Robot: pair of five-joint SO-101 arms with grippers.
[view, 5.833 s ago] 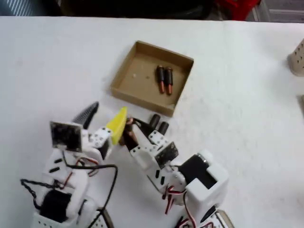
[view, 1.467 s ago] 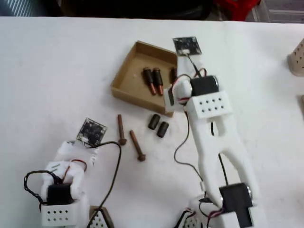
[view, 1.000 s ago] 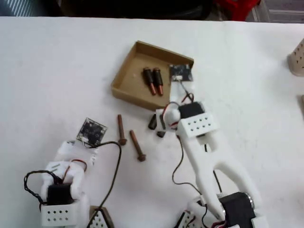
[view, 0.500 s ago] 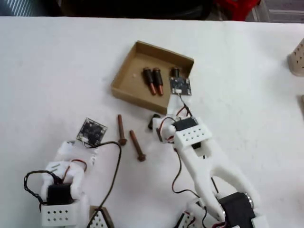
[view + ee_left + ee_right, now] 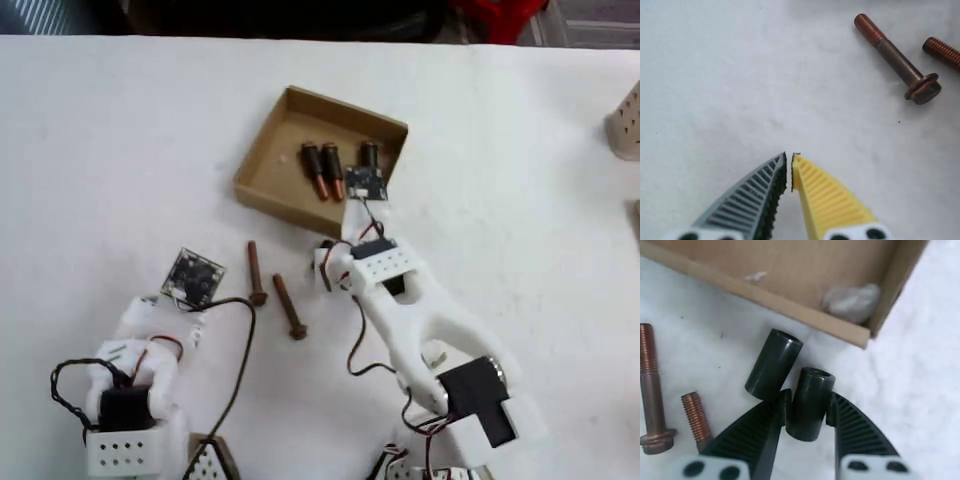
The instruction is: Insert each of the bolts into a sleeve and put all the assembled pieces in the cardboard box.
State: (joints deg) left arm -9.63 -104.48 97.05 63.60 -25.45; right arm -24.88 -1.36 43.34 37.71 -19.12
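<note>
The right gripper point(image 5: 809, 396) has two black ribbed plastic fingers, and they press against both sides of a matt black cylindrical sleeve point(image 5: 809, 414). This hollow sleeve lies on the white, faintly grainy counter point(image 5: 920, 365). A second sleeve point(image 5: 773, 364) of the same kind lies just beside it, in front of the wall of a shallow square cardboard box point(image 5: 280, 150). On the box's brown floor rest three assembled pieces, black tubes with coppery ends: two side by side point(image 5: 321, 170) and one point(image 5: 369, 153) apart from them. Two loose copper-brown bolts point(image 5: 254, 272) point(image 5: 288, 305), threaded and flange-headed, lie on the counter. The left gripper point(image 5: 789, 157) has one grey and one yellow ridged finger. Its tips are all but touching and it holds nothing.
</note>
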